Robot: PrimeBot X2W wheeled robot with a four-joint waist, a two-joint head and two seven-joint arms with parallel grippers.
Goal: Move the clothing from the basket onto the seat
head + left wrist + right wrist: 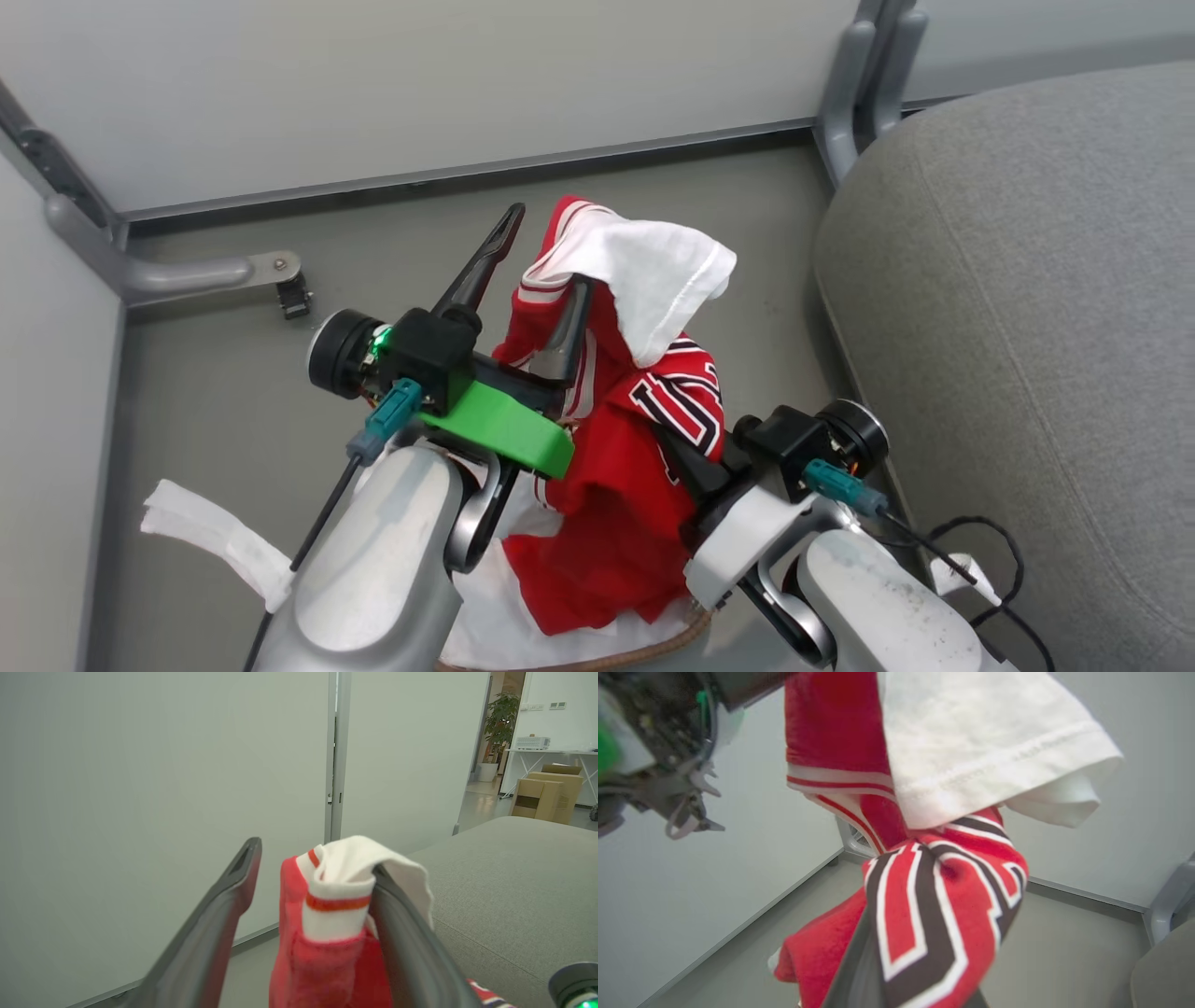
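Grey floor (233, 420) below, pale panels (373, 84) behind, seat (1027, 327) bulking at the right of the head view. Holding the jersey (607, 523) aloft above the basket (677, 637), brown rim and white liner (215, 541) peeking out at the bottom edge. Running the long axis up and down the head view: top end hooked high toward the panels, bottom end sagging down and overlapping the liner.

Spreading the left claw (549, 247) wide apart and pinching nothing. Standing one of its fingers (485, 266) bare over the floor; wearing the striped trim end on the other like a coat on a peg. Draping cloth over that one finger alone, white inside turned out and flopping toward the seat. Pointing the trim up and away, past the fingertip, in the left wrist view.

Burying the right claw (695, 462) in the red folds lower down, just beside the black-white lettering. Showing one dark finger under the lettering in the right wrist view but hiding the tips, so not telling whether apart or clamped.

Hanging apart from the seat, with bare floor showing between flap and rounded edge.
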